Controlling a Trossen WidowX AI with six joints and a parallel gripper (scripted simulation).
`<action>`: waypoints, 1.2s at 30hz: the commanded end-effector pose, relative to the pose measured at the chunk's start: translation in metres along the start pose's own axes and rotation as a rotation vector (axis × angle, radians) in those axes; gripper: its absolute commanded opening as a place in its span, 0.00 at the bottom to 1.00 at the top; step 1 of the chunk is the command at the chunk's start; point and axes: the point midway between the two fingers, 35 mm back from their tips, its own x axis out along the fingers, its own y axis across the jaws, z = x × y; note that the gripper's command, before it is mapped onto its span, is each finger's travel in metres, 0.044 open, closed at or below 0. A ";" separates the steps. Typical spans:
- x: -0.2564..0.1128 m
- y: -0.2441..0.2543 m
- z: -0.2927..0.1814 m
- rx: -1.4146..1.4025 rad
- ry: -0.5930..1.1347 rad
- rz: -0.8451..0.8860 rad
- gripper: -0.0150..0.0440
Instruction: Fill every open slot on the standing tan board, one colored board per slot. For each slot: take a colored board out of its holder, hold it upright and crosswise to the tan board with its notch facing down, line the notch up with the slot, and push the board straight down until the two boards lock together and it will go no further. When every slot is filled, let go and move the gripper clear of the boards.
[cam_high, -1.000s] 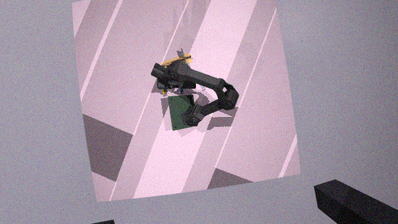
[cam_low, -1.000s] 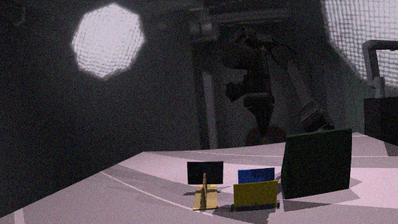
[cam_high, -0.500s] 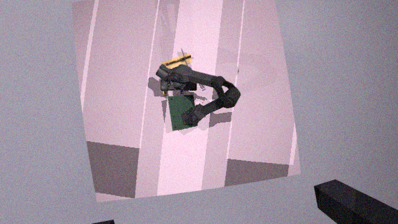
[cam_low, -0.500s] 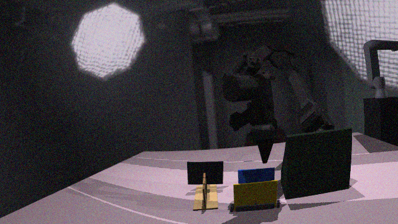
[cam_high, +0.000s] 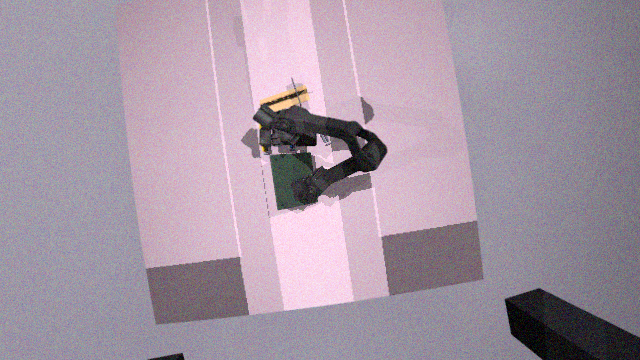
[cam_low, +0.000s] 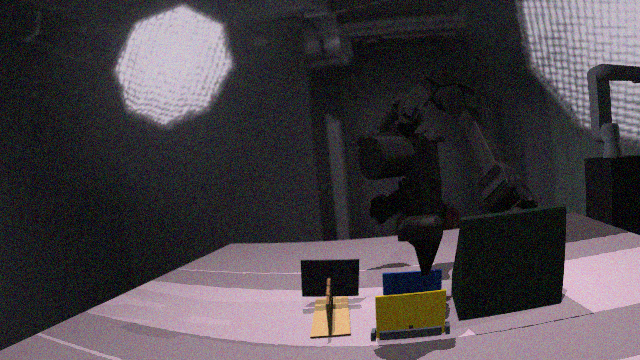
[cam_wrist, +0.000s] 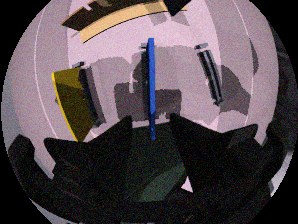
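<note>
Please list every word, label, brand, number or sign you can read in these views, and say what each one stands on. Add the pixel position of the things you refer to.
There are none to read: the thin blue board (cam_low: 412, 282) (cam_wrist: 152, 75), the yellow board (cam_low: 410, 312) (cam_wrist: 70, 97) and the black robot gripper (cam_low: 426, 270) (cam_wrist: 150, 119) show no legible text.

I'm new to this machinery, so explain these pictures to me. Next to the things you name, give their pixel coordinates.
The machine is one black robot arm (cam_high: 370, 155) (cam_low: 425, 165). The top picture looks down, the exterior one looks across the table, and the wrist one looks past the gripper (cam_high: 291, 146) (cam_low: 426, 271) (cam_wrist: 152, 117). A black board (cam_high: 296, 90) (cam_low: 312, 275) (cam_wrist: 176, 6) stands crosswise on the tan stand (cam_high: 287, 104) (cam_low: 340, 315) (cam_wrist: 125, 21). Nearby are upright blue (cam_low: 405, 281) (cam_wrist: 152, 75) and yellow (cam_low: 410, 310) (cam_wrist: 70, 100) boards, and a big dark green block (cam_high: 287, 175) (cam_low: 510, 265) (cam_wrist: 150, 150). The gripper is open around the blue board, holding nothing.
</note>
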 end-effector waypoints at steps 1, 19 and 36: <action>0.008 -0.001 -0.001 -0.007 -0.001 -0.007 0.56; 0.037 -0.002 -0.001 -0.006 -0.002 -0.008 0.56; 0.046 -0.002 -0.001 -0.006 -0.002 -0.009 0.25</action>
